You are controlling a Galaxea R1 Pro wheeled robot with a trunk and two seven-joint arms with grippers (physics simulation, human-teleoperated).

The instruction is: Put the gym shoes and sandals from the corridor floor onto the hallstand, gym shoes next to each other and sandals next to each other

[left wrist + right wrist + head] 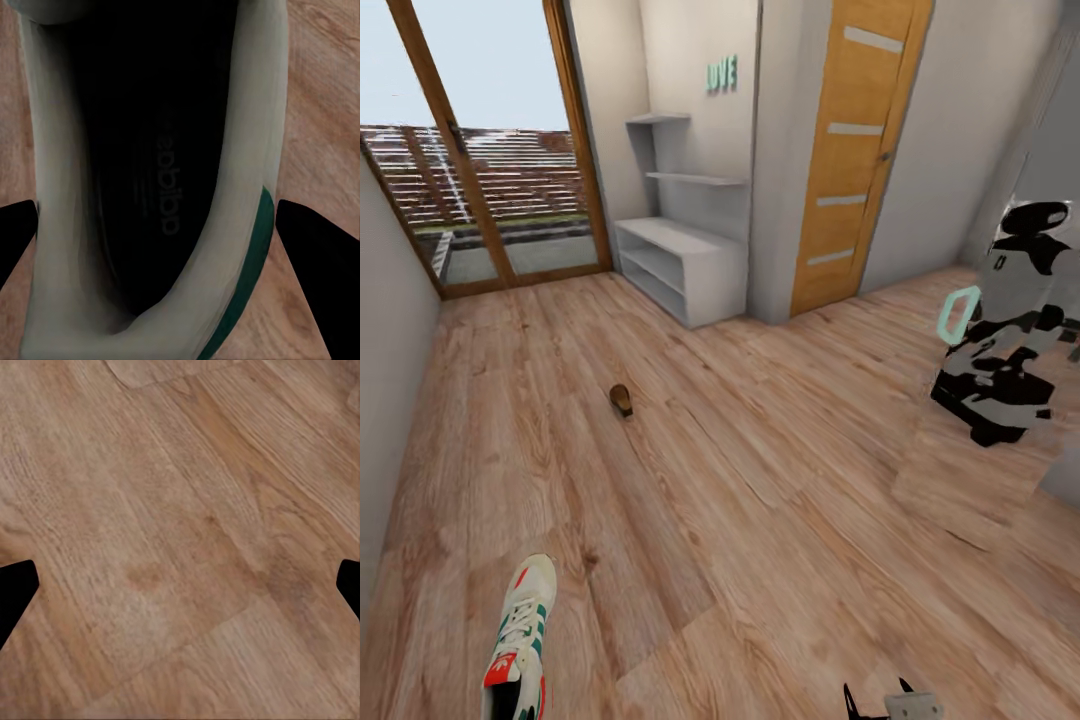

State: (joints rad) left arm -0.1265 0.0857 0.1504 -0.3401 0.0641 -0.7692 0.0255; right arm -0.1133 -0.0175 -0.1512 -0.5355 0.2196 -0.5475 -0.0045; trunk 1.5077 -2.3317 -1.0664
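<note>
Straddling a gym shoe [150,187], my left claw [176,240] stands wide, a dark fingertip [315,240] on either side of the shoe's white body with its green stripe; the left wrist view looks straight down into the dark opening, where a faint printed word shows on the insole. Whether the pads actually touch the shoe I cannot tell, though no clear floor shows between each tip and the shoe's side. My right claw [180,585] is spread wide too, its two black fingertips [15,585] at the edges of the right wrist view with bare corridor floor [180,510] between them.

From my head camera the same gym shoe [520,640] shows low at my left over the corridor floor [760,480], its heel nearest me. Farther out, well apart from it, a small brown sandal [621,399] lies on the planks. Beyond that the hallstand [680,262] stands against the wall beside a wooden door [855,150], mint letters [721,73] above its staggered shelves, both low shelves bare. A glass door [490,160] closes the corridor's far end.
</note>
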